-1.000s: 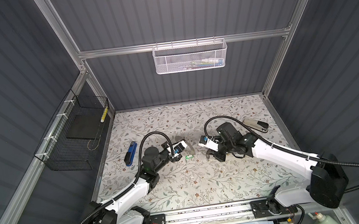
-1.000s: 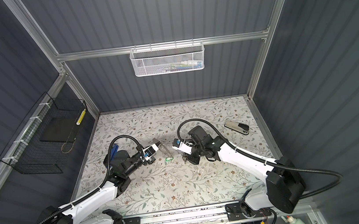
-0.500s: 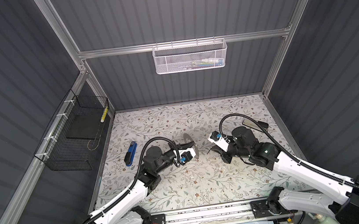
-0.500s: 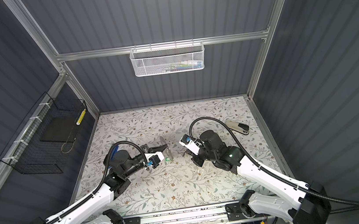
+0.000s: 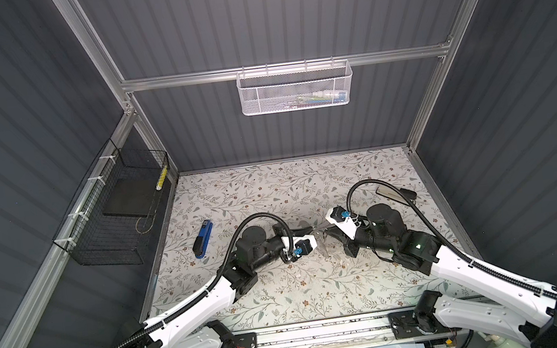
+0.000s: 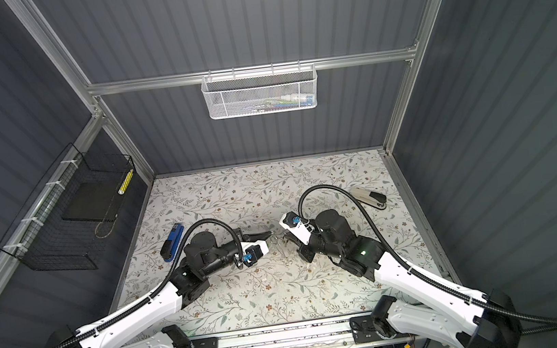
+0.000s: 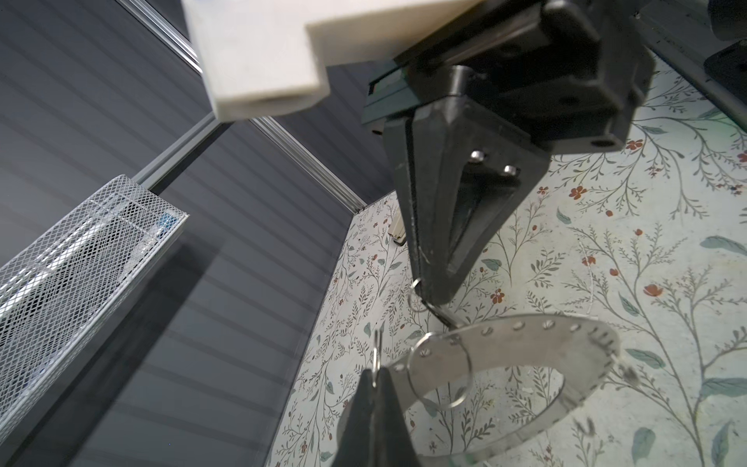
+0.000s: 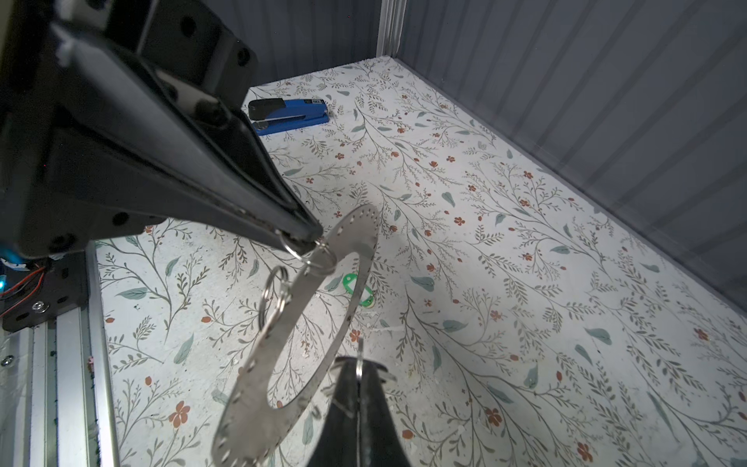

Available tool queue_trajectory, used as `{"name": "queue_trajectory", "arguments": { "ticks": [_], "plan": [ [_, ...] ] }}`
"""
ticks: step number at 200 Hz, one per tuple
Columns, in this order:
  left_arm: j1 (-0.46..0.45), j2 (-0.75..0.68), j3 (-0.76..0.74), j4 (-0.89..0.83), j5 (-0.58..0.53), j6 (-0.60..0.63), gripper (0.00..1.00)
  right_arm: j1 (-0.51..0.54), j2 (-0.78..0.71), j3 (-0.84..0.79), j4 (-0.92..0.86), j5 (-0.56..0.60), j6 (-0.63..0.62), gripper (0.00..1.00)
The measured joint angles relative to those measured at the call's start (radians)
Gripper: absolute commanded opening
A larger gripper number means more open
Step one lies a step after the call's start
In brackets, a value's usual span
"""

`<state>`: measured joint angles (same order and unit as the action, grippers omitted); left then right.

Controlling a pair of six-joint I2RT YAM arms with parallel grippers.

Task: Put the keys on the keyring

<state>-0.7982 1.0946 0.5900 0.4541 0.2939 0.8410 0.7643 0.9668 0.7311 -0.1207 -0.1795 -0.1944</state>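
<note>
Left claw (image 8: 305,237): risen off the surface (image 5: 271,190), shifted right toward the centre.
Right claw (image 7: 430,293): lifted too, barely shifted sideways.
Keyring (image 7: 525,343): now tilted in mid-air between both claws.

Both arms reach toward the middle. The left tool (image 5: 309,229) and the right tool (image 5: 328,235) are pinched shut, tips close together.

Flat silver keyring (image 7: 525,341) hangs tilted midair; green key tag (image 8: 355,287) lies below.

Blue stapler (image 5: 203,240), grey stapler (image 5: 395,192), white basket (image 5: 261,94), black basket (image 5: 107,251)
</note>
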Motion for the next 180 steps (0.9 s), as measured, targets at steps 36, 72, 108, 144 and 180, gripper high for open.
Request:
{"name": "queue_trajectory", "arguments": {
  "ticks": [36, 72, 108, 144, 180],
  "plan": [
    [-0.01, 0.004, 0.009, -0.01, -0.011, -0.012, 0.0, 0.023, 0.001, 0.0, 0.009, 0.003, -0.014, 0.0],
    [-0.031, 0.008, 0.017, -0.013, -0.026, -0.014, 0.0, 0.05, 0.001, 0.0, 0.009, 0.011, -0.034, 0.0],
    [-0.061, 0.016, 0.017, -0.016, -0.054, 0.007, 0.0, 0.058, 0.001, 0.005, 0.008, 0.011, -0.042, 0.0],
    [-0.08, 0.016, 0.017, -0.017, -0.077, 0.051, 0.0, 0.058, 0.001, 0.01, 0.009, 0.011, -0.042, 0.0],
    [-0.088, 0.016, 0.017, -0.027, -0.089, 0.095, 0.0, 0.058, 0.001, 0.01, 0.009, 0.011, -0.041, 0.0]
  ]
}}
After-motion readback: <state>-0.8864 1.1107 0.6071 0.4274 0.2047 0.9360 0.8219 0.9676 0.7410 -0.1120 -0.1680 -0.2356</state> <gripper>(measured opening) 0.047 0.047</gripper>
